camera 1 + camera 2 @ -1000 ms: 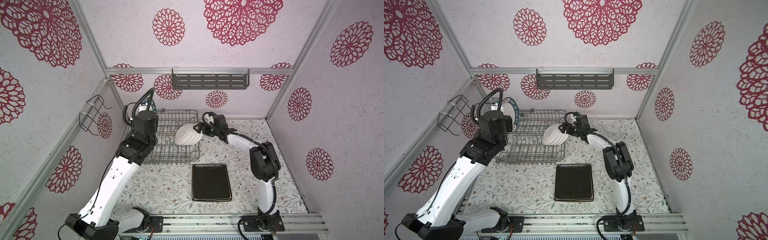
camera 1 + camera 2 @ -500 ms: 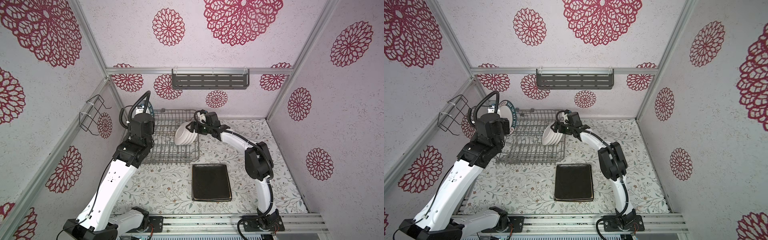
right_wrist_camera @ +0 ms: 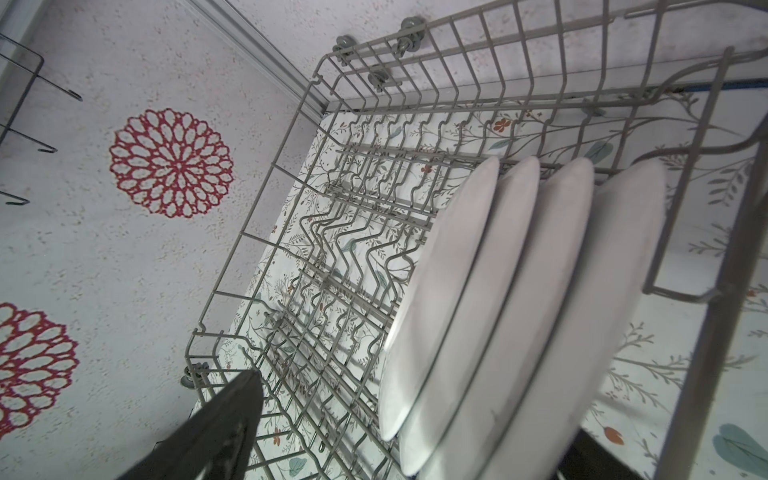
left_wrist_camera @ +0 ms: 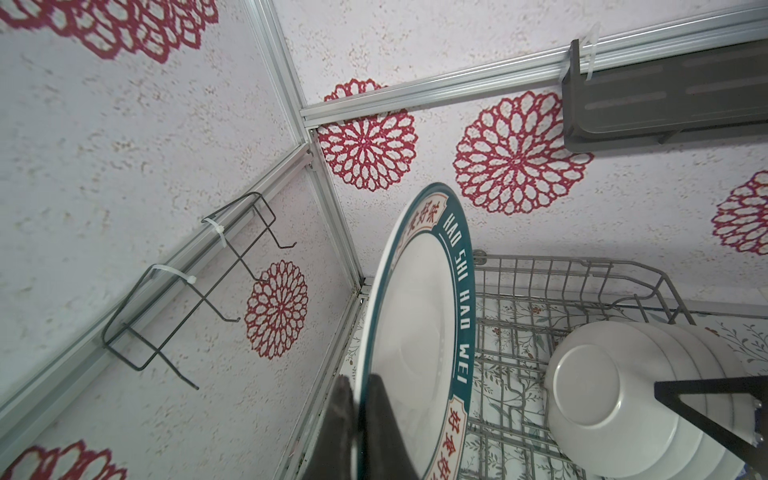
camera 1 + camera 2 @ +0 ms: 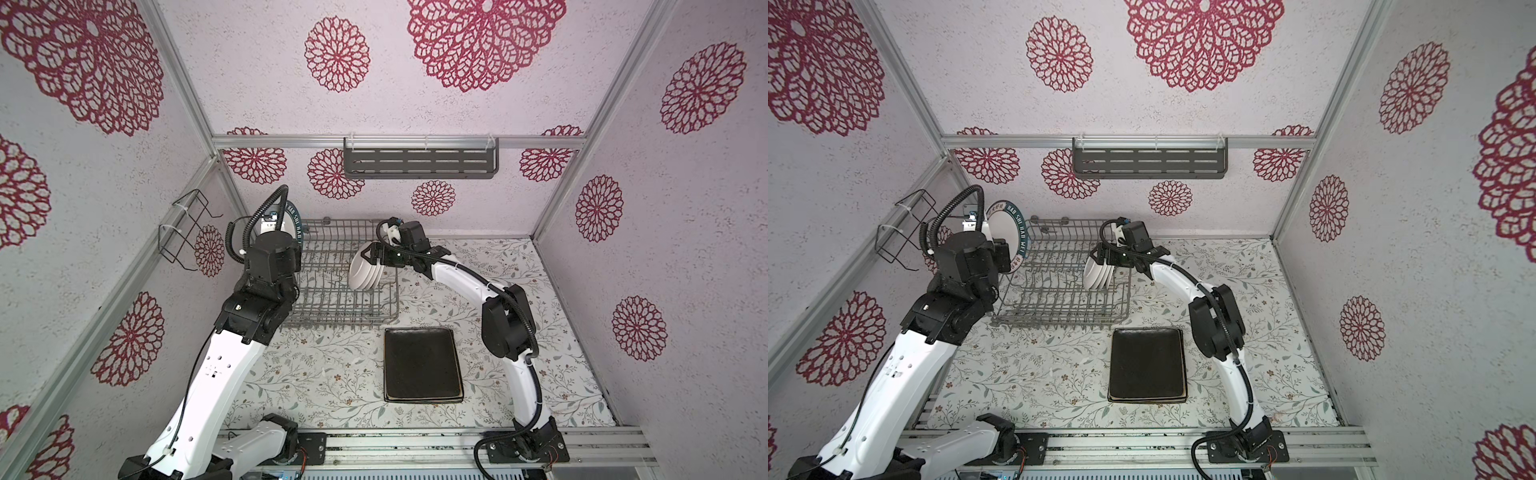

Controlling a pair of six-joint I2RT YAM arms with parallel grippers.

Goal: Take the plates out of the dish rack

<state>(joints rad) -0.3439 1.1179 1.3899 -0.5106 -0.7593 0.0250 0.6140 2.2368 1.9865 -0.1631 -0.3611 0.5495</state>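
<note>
Now the left claw (image 4: 358,388) pinches the rim of the lettered plate (image 4: 415,324) to hold it in the air, clear of the dish rack (image 5: 340,320); the right claw (image 5: 375,258), spread wide, hangs above the white plates (image 3: 490,291).

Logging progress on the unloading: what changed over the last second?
The right gripper, jaws open, moved left over the row of white plates in the dish rack, grasping nothing yet. The left gripper stays shut on the lettered plate, drifting slightly left. The dark plate and dish rack stayed put.
</note>
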